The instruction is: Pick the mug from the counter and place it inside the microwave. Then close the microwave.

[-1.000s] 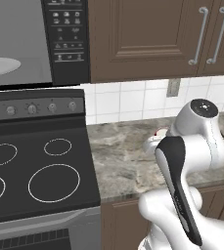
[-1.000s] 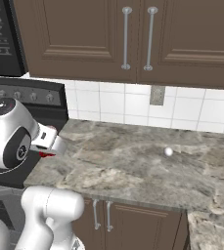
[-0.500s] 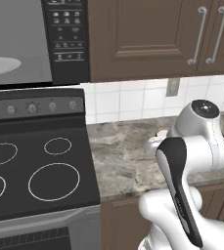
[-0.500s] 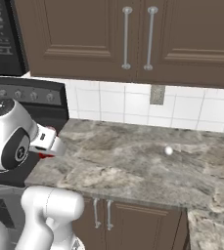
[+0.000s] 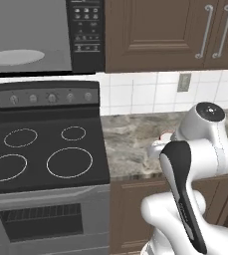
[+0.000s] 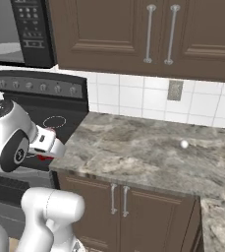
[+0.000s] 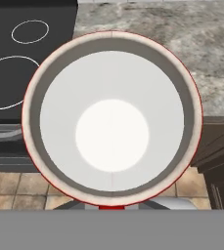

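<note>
- The small red cylindrical mug with a white interior (image 7: 111,119) is held in the robot's two-finger jaws, which are closed on it; the hand view looks straight down into its open mouth, so the mug is upright.
- In the right base view a sliver of red shows under the white hand (image 6: 45,143), just off the front left corner of the grey-brown marbled stone desk (image 6: 148,152); the mug is clear of the stone, hanging over the seam between it and the black glass stovetop with white rings (image 5: 41,159).
- Keeping the mug level and close to the arm probably suits carrying it without tipping.
- The large black-framed microwave with a grey cavity (image 5: 31,37) sits above the stovetop, and its white round turntable plate (image 5: 13,57) is visible, so the door seems open.
- Judged from this, the lift is done; raising the mug up and left into the cavity comes next, then shutting the door.
</note>
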You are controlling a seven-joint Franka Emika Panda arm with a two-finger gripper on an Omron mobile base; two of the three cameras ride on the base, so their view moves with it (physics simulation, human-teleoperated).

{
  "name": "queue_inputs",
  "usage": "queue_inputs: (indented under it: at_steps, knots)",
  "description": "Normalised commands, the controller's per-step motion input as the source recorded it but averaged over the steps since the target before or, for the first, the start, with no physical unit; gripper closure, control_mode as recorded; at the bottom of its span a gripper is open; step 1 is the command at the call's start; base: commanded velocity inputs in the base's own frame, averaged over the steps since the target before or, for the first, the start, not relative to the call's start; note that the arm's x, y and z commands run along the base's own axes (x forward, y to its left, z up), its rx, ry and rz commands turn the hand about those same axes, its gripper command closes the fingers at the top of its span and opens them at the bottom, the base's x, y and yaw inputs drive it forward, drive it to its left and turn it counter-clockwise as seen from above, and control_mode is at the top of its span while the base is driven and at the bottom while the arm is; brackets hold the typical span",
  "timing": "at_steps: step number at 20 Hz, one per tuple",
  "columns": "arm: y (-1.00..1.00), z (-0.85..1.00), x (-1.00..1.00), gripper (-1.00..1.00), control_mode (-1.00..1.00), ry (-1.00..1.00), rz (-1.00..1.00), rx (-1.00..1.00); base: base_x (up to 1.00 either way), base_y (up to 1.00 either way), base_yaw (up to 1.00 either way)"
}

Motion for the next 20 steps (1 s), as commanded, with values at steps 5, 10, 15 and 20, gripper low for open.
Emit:
queue_inputs:
  at_steps: [5, 10, 15, 20]
  knots:
    - [0.0, 0.0, 0.0, 1.0, 1.0, 0.0, 0.0, 0.0, 0.0, 0.3, 0.24]
    - [0.0, 0.0, 0.0, 1.0, 1.0, 0.0, 0.0, 0.0, 0.17, 0.45, 0.18]
    - [0.0, 0.0, 0.0, 1.0, 1.0, 0.0, 0.0, 0.0, 0.13, 0.83, 0.16]
    - [0.0, 0.0, 0.0, 1.0, 1.0, 0.0, 0.0, 0.0, 0.0, 0.53, 0.03]
